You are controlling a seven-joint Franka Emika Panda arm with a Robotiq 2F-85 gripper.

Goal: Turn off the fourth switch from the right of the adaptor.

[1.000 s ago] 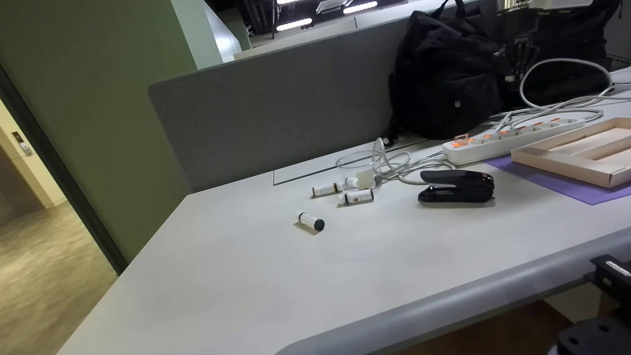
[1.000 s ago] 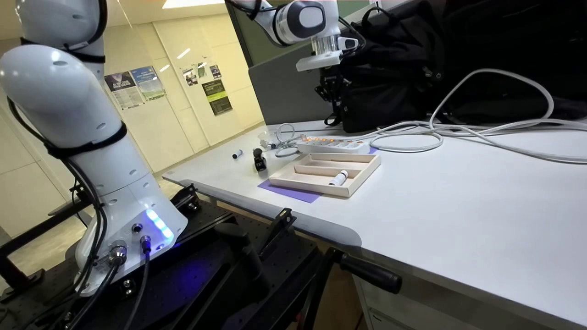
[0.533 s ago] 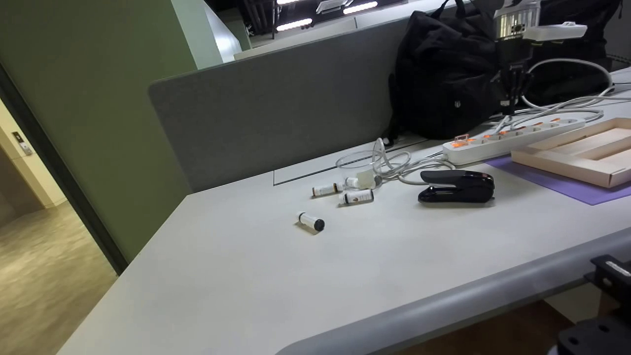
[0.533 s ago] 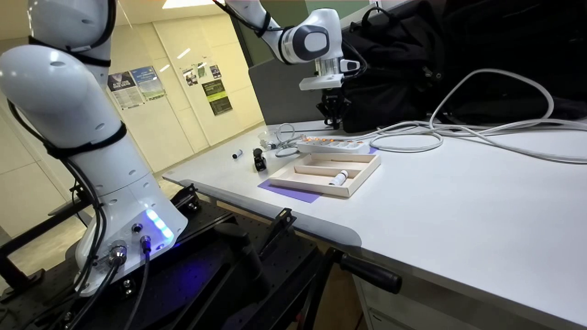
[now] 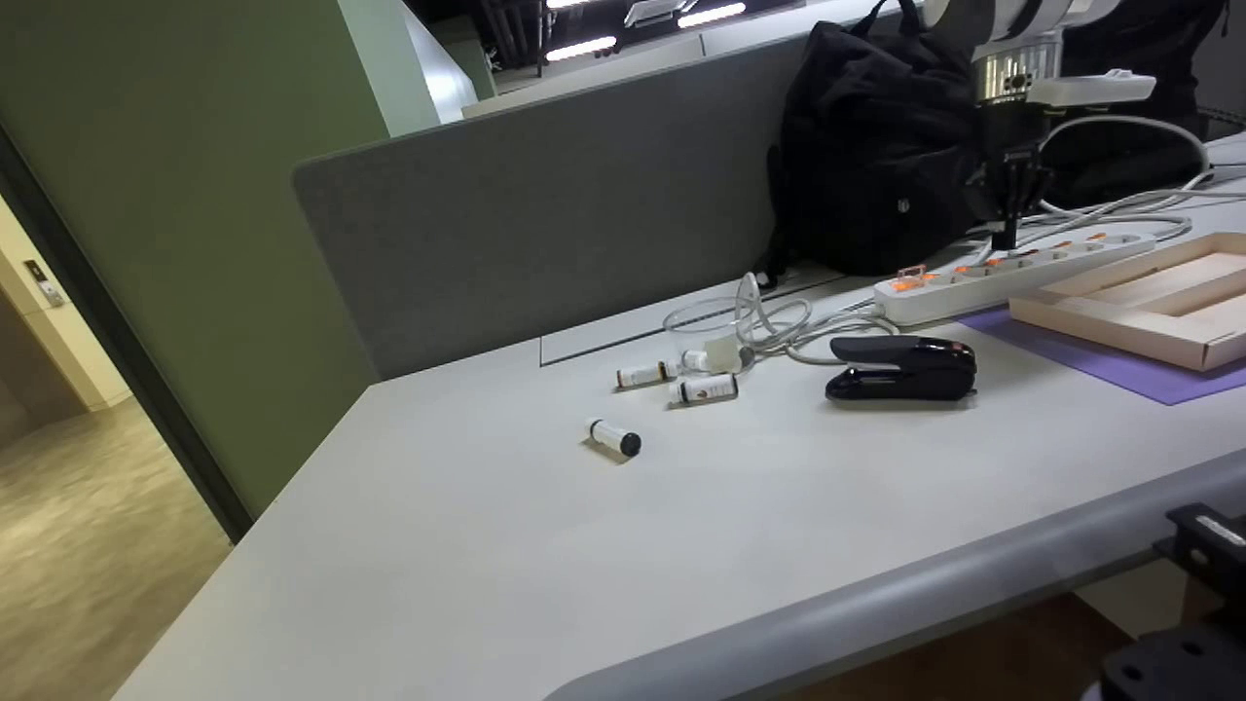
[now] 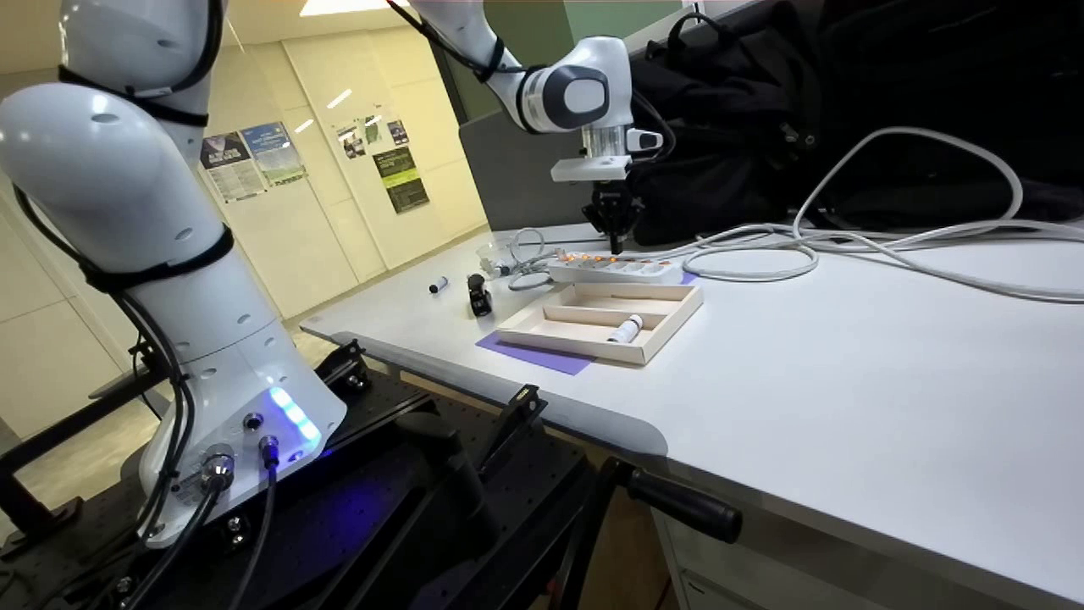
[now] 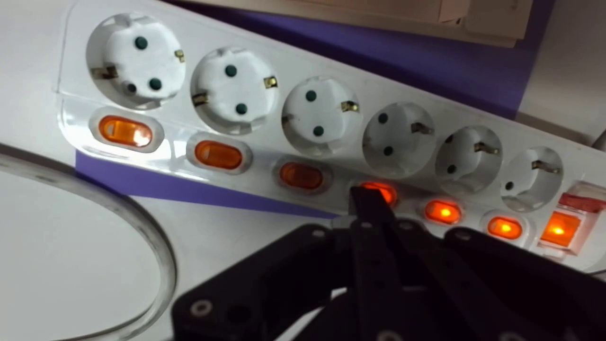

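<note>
The adaptor is a long white power strip with round sockets and a row of orange switches. It also lies at the back of the table in both exterior views. My gripper is shut with nothing between its fingers and points down over the switch row. It shows in both exterior views. Its tip covers part of a lit switch; contact cannot be told. To its right are two lit small switches and a lit large switch. The neighbouring left switch looks unlit.
A pale wooden tray on purple paper stands in front of the adaptor. A black stapler, small bottles and a clear cup lie beside it. White cables and a black backpack are behind.
My gripper has moved down, from beside the backpack above the adaptor to just over its switch row. The adaptor and other objects have not moved.
</note>
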